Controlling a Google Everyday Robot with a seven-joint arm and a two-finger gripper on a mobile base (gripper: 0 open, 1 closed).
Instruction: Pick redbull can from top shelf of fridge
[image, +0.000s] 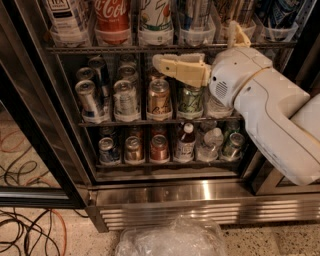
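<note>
The fridge (165, 197) stands open with three wire racks of drinks. The top shelf (100, 49) carries clear lane trays. A silver and blue can (192, 15), seemingly the redbull can, stands in one tray; only its lower part shows. My gripper (160, 64) is cream coloured and points left, just below the top shelf's front edge. It is in front of the middle rack's gold can (159, 99) and green can (190, 100). It holds nothing that I can see.
A red Coca-Cola can (112, 15) and other bottles stand on the top shelf. Slim silver cans (90, 100) stand at the middle rack's left. Small bottles (186, 142) are on the lower rack. A crumpled plastic bag (170, 237) and cables (25, 235) lie on the floor.
</note>
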